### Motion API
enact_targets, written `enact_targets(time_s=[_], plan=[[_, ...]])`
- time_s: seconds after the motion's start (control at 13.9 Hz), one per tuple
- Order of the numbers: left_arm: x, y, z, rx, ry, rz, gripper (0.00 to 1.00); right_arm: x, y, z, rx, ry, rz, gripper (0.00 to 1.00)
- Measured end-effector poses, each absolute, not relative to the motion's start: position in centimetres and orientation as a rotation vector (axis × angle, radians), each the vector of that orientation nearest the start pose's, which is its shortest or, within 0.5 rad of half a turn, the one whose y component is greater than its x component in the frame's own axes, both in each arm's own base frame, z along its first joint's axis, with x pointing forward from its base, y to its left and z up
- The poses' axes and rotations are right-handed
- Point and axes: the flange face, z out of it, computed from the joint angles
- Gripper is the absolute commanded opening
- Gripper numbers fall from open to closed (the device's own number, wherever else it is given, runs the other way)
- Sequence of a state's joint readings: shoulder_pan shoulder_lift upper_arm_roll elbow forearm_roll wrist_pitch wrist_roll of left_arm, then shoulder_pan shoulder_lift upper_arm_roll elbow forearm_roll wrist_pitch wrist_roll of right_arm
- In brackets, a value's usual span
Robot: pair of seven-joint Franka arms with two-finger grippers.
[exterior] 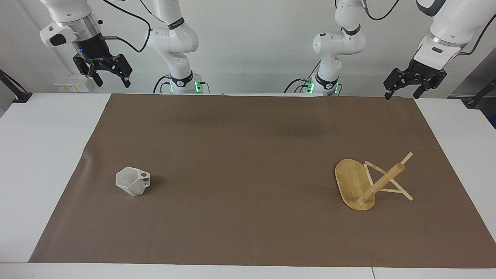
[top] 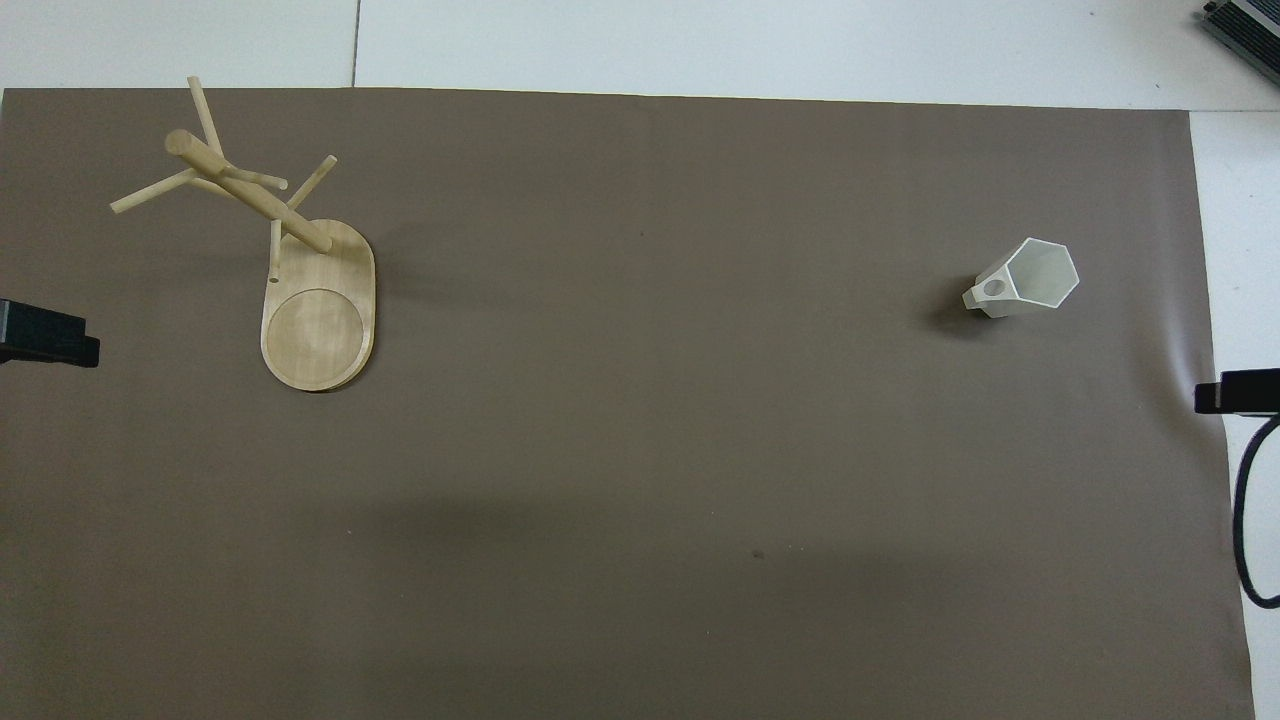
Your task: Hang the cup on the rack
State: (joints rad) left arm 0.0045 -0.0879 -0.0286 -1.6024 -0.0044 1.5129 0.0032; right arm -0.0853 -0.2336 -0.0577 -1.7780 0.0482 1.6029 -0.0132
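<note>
Across the white surface (exterior: 42, 162) lies a brown mat (exterior: 248, 162). On it, toward the left arm's end, stands the rack (exterior: 354, 186) on its oval base, post and pegs upright. Well apart from it, toward the right arm's end of the mat, sits the cup (exterior: 133, 181), upright with its mouth open to the top and its pierced handle toward the rack. Both arms wait raised at the robots' edge: the left hand (exterior: 403, 93) and right hand (exterior: 111, 80) each hang with fingers spread, holding nothing.
</note>
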Motion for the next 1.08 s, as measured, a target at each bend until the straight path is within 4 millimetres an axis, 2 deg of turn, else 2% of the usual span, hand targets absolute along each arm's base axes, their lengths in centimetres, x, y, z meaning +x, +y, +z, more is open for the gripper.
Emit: enact_targets(time_s=[0.43,0.79,1.08], plan=[[52.5,-1.5,65.4,-3.142,0.046,-0.052,1.0,47.7,-7.0,65.2,-3.075,0.205,-0.102,1.0],[52.5,-1.5,65.4,-3.142,0.045,-0.053,1.0,47.8,-5.8,65.2,-3.081,0.172,-0.102,1.0],[52.5,-0.9,65.3,-3.142,0.028,-0.052,1.0,47.8,-5.8,65.2,-3.081,0.172,-0.102,1.0]])
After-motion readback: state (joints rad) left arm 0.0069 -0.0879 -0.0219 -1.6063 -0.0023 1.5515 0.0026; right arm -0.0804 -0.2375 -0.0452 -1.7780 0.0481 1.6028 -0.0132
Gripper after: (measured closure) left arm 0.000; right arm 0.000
